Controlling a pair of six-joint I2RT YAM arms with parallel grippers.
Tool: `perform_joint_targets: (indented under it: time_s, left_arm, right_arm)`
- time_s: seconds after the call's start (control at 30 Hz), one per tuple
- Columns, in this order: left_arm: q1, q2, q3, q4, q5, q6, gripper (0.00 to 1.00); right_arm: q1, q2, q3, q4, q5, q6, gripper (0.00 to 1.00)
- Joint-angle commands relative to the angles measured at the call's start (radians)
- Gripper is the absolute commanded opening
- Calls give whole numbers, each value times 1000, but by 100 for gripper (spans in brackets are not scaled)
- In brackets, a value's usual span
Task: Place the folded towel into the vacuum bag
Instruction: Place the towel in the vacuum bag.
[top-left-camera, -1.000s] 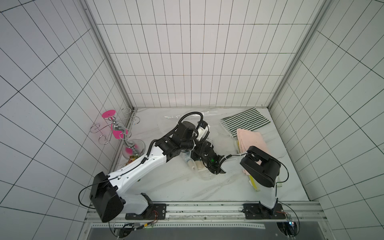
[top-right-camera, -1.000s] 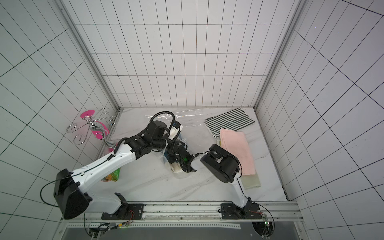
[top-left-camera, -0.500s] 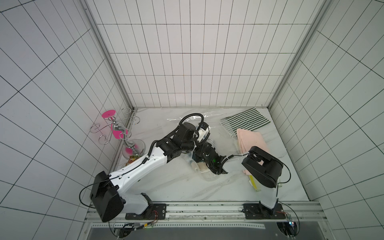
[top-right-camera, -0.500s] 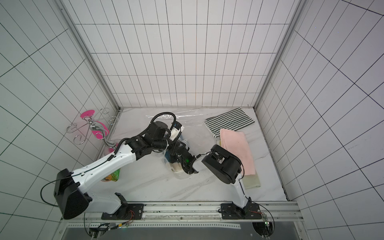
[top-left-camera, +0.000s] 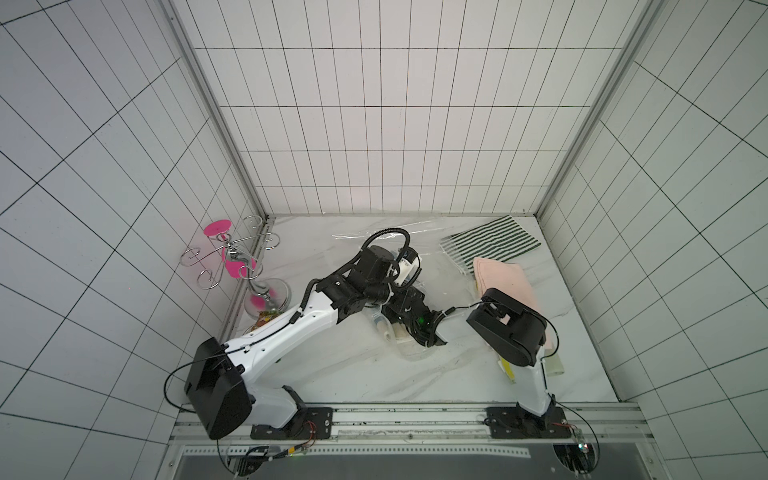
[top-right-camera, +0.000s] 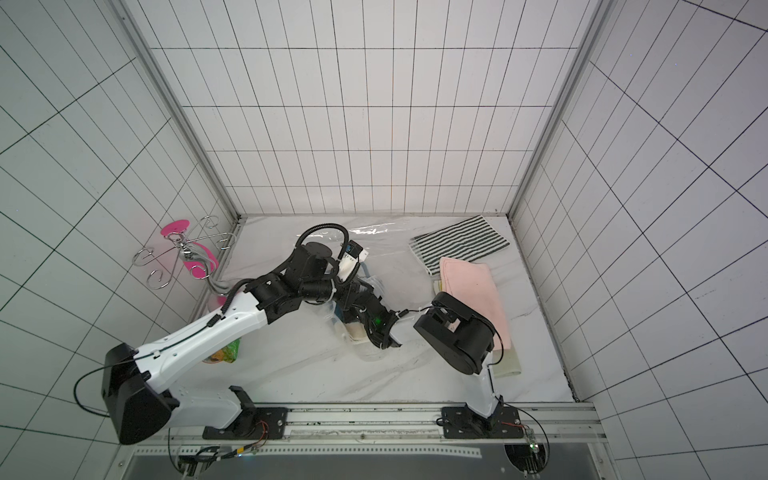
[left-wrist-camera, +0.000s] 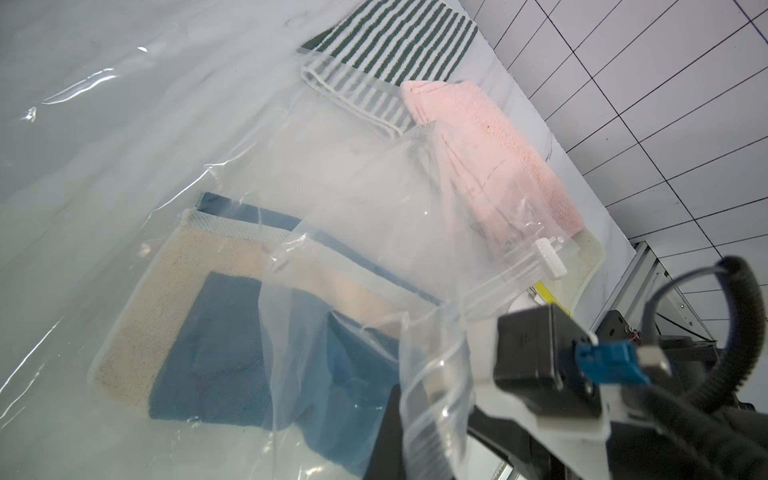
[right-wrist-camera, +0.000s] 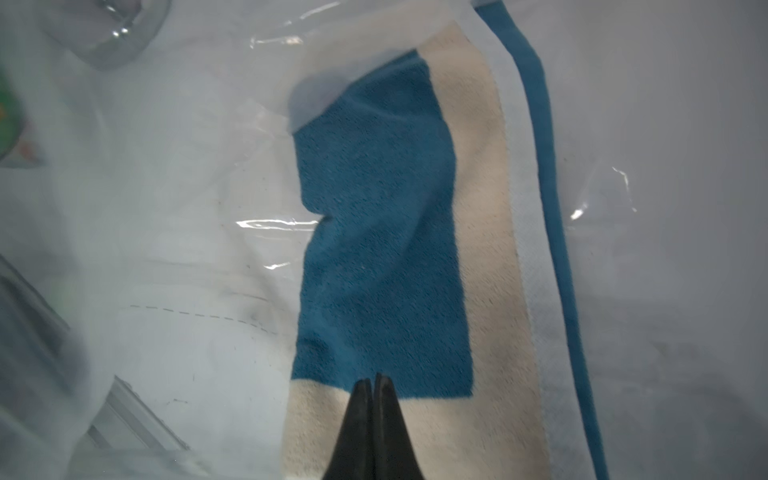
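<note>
The vacuum bag (top-left-camera: 376, 236) (top-right-camera: 374, 232) lies as clear, crinkly plastic across the middle of the marble table. A folded blue and beige towel (left-wrist-camera: 216, 340) (right-wrist-camera: 374, 228) lies flat under the bag's clear upper layer. My left gripper (left-wrist-camera: 419, 444) is shut on the bag's zip edge and holds it lifted over the towel. A white zip slider (left-wrist-camera: 548, 257) sits farther along that edge. My right gripper (right-wrist-camera: 374, 380) reaches in under the lifted plastic. Its jaws are shut, tips together over the towel where beige meets blue, with nothing seen between them.
A pink towel (top-left-camera: 505, 282) and a green-and-white striped towel (top-left-camera: 490, 243) lie at the back right, next to the bag. A cream cloth (top-left-camera: 555, 365) lies under the right arm's elbow. A wire stand with pink discs (top-left-camera: 237, 257) and a snack packet (top-left-camera: 264, 328) stand at the left wall.
The left arm stays almost where it was. The left gripper keeps its hold on the bag's edge, and the right gripper has moved across and down to the towel.
</note>
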Motion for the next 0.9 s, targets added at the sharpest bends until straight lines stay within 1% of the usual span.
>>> perform_joint_targets:
  time_s: [0.0,0.03,0.07,0.17,0.23,0.3,0.33,0.43,0.5,0.57,0.6,0.63,0.67,0.7,0.73,0.8,0.87]
  left_arm:
    - [7,-24,-8,45,-3,-9,0]
    - [9,-23,-7,49,0,-11,0]
    - [9,-22,-4,51,3,-13,0]
    - [12,-18,7,61,17,-12,0]
    - [18,-6,15,64,23,-6,0]
    - [26,5,26,66,25,-4,0]
    - [33,9,29,72,29,-4,0]
    - [59,34,50,89,38,-8,0]
    - [72,54,78,90,47,1,0]
    - [78,69,113,82,56,14,0]
    - [78,75,130,77,63,22,0]
    - [79,84,146,68,69,31,0]
    - [79,89,157,60,75,39,0]
    - [78,93,166,51,87,48,0]
    - [79,94,172,38,110,59,0]
    - [79,89,165,21,133,70,0]
    - [79,75,143,21,144,78,0]
  right_arm:
    - [-32,76,-99,427,70,-151,1]
    - [-53,110,-114,489,53,-174,7]
    - [-68,140,-112,513,41,-186,15]
    - [-114,235,-93,573,-35,-217,27]
    - [-114,296,-82,610,-33,-223,40]
    - [-103,337,-81,636,-25,-222,49]
    - [-86,353,-86,655,1,-227,51]
    - [-3,364,-118,708,130,-262,54]
    - [28,360,-136,723,167,-270,52]
    - [45,357,-140,710,176,-281,45]
    - [56,362,-145,721,177,-297,39]
    - [61,375,-139,725,177,-304,36]
    - [58,388,-123,709,178,-302,36]
    - [47,404,-106,692,201,-299,38]
    - [19,417,-104,702,196,-285,42]
    - [-45,426,-104,718,149,-251,48]
    - [-61,423,-97,729,155,-274,54]
